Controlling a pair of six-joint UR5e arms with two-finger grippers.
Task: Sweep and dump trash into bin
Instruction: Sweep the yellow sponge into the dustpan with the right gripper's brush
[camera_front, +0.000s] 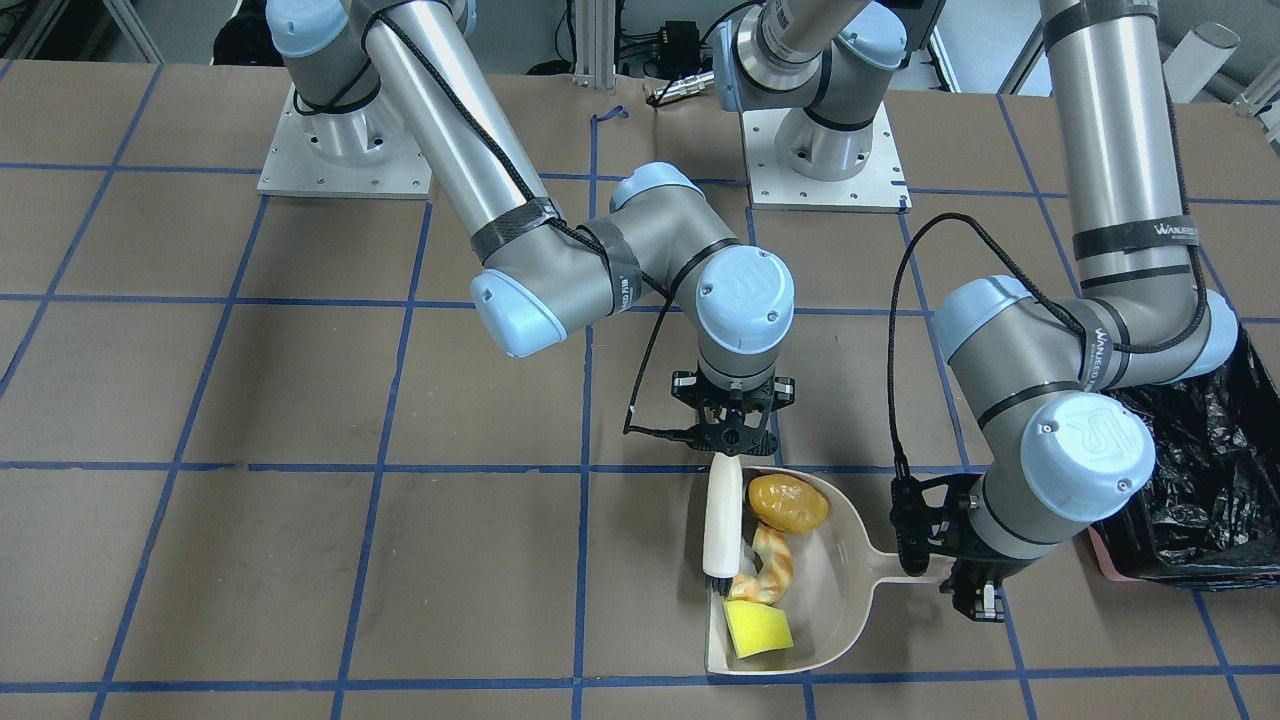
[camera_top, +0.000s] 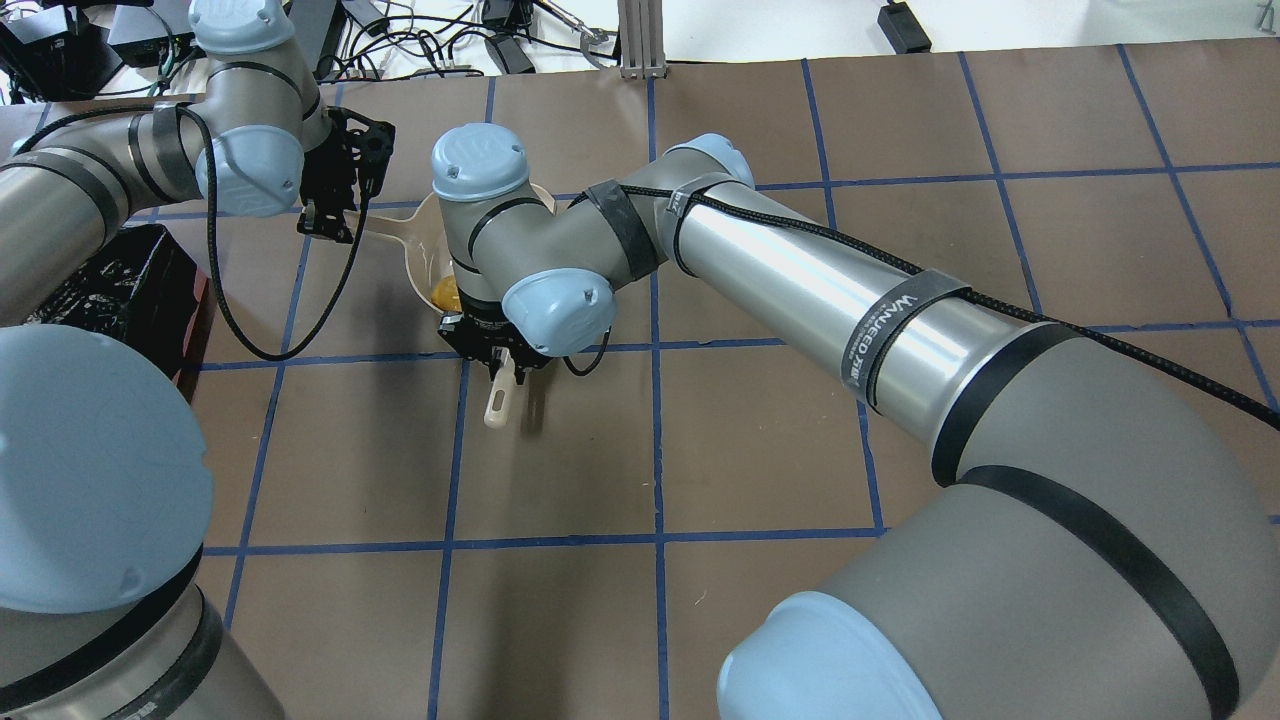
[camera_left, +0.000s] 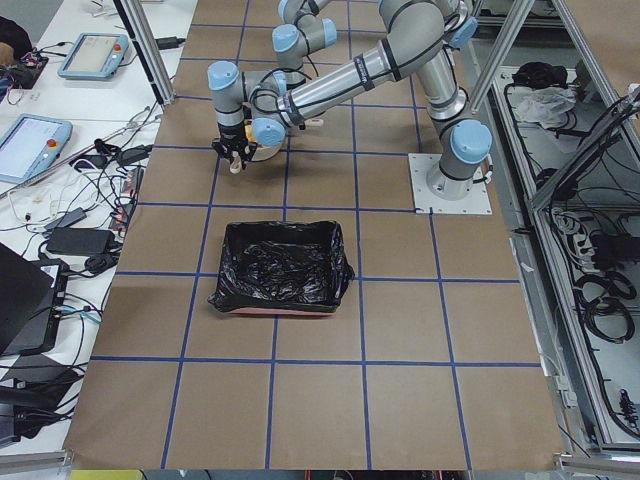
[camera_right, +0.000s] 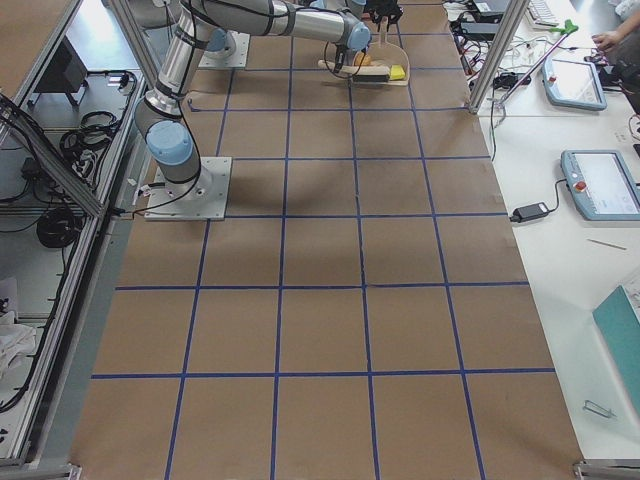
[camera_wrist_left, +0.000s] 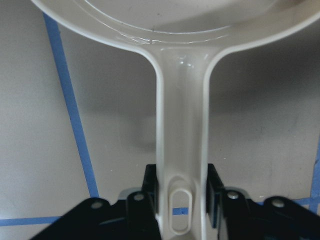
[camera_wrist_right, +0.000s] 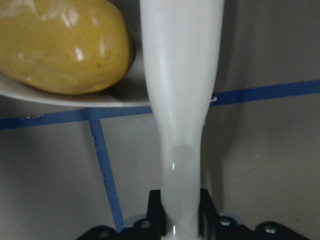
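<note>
The beige dustpan (camera_front: 840, 560) is held above the table with all the trash in it: the potato (camera_front: 788, 502), the peel strip (camera_front: 768, 568) and the yellow sponge wedge (camera_front: 757, 630). My left gripper (camera_front: 950, 580) is shut on the dustpan handle (camera_wrist_left: 182, 150). My right gripper (camera_front: 735, 450) is shut on a white brush (camera_front: 722, 520), which lies along the pan's open side next to the potato (camera_wrist_right: 60, 45). The bin (camera_front: 1200, 480), lined with a black bag, stands just beyond my left arm and shows whole in the exterior left view (camera_left: 285, 265).
The brown table is marked with a blue tape grid. The two arm bases (camera_front: 345, 150) stand on metal plates at the robot's side. My right arm's forearm (camera_top: 800, 290) stretches across the table's middle. Monitors and cables lie off the table's edge.
</note>
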